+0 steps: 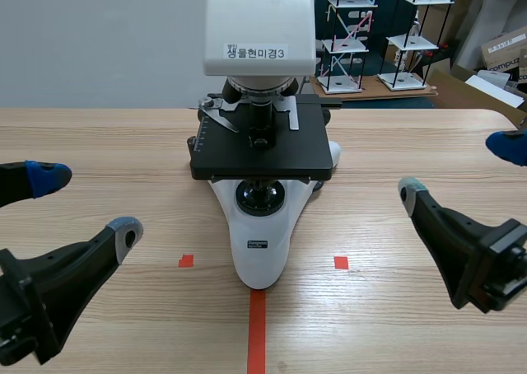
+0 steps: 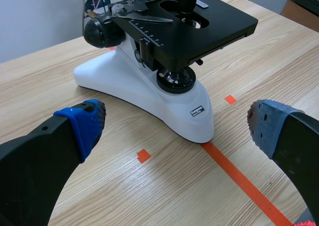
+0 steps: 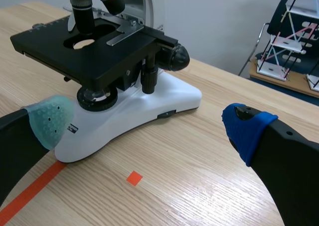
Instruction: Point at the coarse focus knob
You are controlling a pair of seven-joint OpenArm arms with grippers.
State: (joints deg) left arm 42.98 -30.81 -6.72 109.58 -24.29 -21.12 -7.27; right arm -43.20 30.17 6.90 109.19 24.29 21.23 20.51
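Observation:
A white microscope (image 1: 261,242) with a black stage (image 1: 262,147) stands at the table's middle. Its black round focus knob (image 2: 102,32) sticks out of the arm's side beyond the stage in the left wrist view; the matching knob (image 3: 175,57) on the other side shows in the right wrist view. My left gripper (image 1: 86,203) hangs open at the left, short of the microscope's base (image 2: 149,99). On the right, my right gripper (image 1: 458,166) is open too, and the base (image 3: 149,109) lies ahead of its fingers. Neither touches the microscope.
An orange-red tape line (image 1: 257,333) runs from the microscope's foot toward the table's front edge, with two small tape squares (image 1: 186,261) beside it. Wire racks (image 1: 350,36) and cardboard boxes (image 1: 502,57) stand beyond the table's far edge.

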